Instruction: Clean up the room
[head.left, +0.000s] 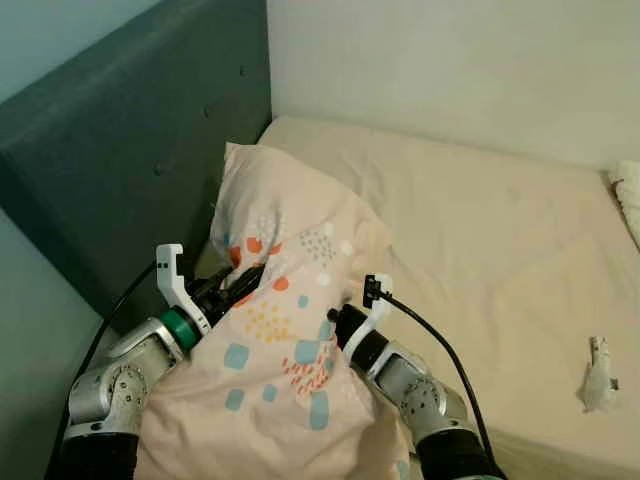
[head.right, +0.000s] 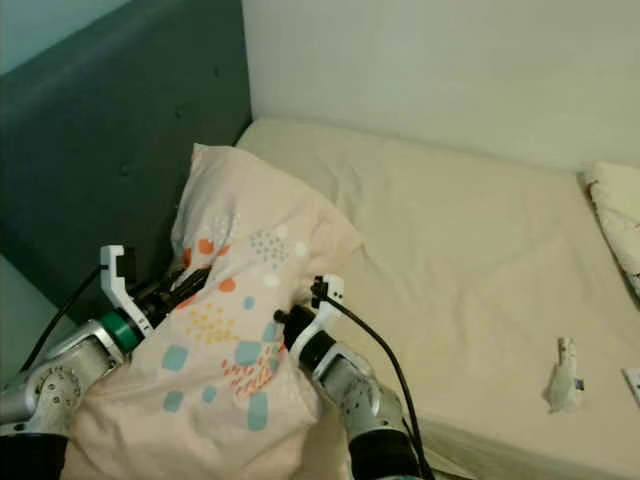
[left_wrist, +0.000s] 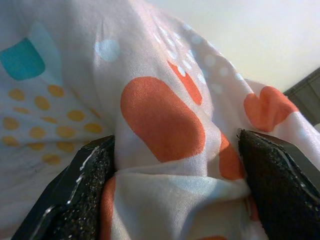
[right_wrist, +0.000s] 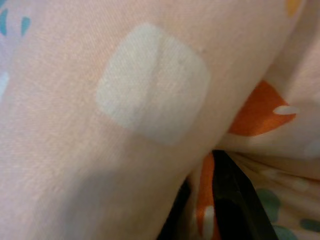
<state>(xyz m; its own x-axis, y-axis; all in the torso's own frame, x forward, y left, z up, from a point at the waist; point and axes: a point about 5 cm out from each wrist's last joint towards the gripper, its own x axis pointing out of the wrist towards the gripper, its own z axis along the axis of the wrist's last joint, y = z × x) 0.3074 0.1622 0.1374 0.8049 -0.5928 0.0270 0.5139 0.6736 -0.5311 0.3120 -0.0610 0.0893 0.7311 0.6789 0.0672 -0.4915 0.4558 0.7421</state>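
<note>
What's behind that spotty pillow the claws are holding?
Behind the pillow stands the dark headboard, beside the pale wall. The bed sheet underneath is mostly bare.

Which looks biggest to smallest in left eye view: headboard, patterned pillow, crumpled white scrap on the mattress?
1. Headboard
2. Patterned pillow, though nearness to the camera inflates it, so the gap is unsure
3. Crumpled white scrap, clearly smallest

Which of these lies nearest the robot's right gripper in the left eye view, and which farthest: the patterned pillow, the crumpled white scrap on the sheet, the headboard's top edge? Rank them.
1. Patterned pillow: the right gripper is pressed into its right side.
2. Crumpled white scrap: out on the sheet, far to the robot's right.
3. Headboard's top edge: up at the far left, beyond the pillow.
</note>
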